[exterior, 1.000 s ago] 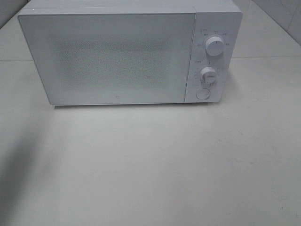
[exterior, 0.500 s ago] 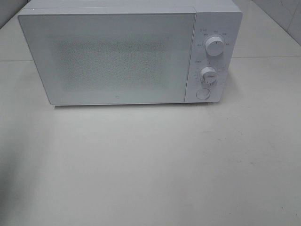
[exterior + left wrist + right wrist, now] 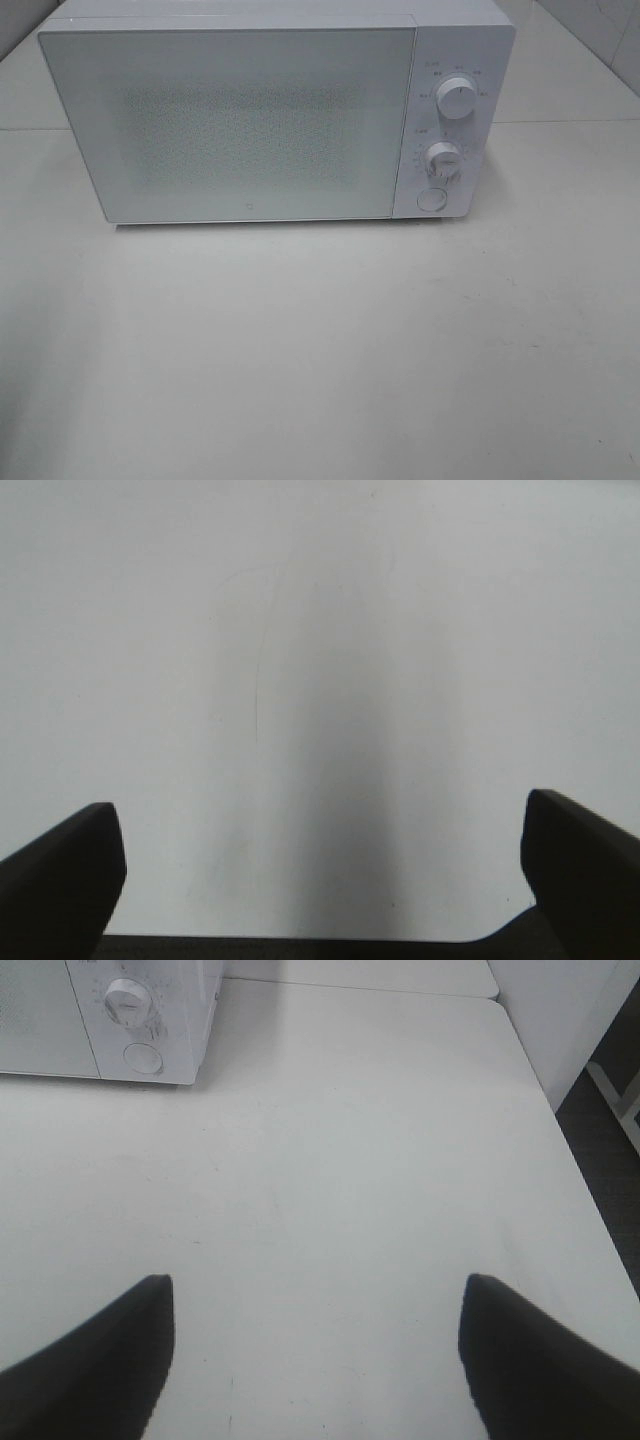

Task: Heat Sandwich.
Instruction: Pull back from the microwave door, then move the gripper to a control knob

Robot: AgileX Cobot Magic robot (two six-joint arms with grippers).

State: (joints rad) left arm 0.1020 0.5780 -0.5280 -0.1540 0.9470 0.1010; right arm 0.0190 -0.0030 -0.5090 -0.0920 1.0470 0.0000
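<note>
The sandwich is out of view in every frame. A white microwave (image 3: 250,120) stands at the back of the table with its door (image 3: 230,130) shut; the speckled glass shows nothing inside. Neither arm appears in the exterior high view. My left gripper (image 3: 320,815) is open over bare white tabletop, with nothing between its dark fingers (image 3: 60,870). My right gripper (image 3: 317,1285) is also open and empty, hanging over the table to the right of and in front of the microwave (image 3: 150,1010).
On the microwave's right panel are two round knobs (image 3: 457,100) (image 3: 443,160) and a round button (image 3: 431,199). The white table (image 3: 320,350) stretches in front. In the right wrist view the table's right edge (image 3: 590,1210) borders dark floor.
A dark shadow on the table at the lower left of the exterior high view has faded away. The microwave has not moved.
</note>
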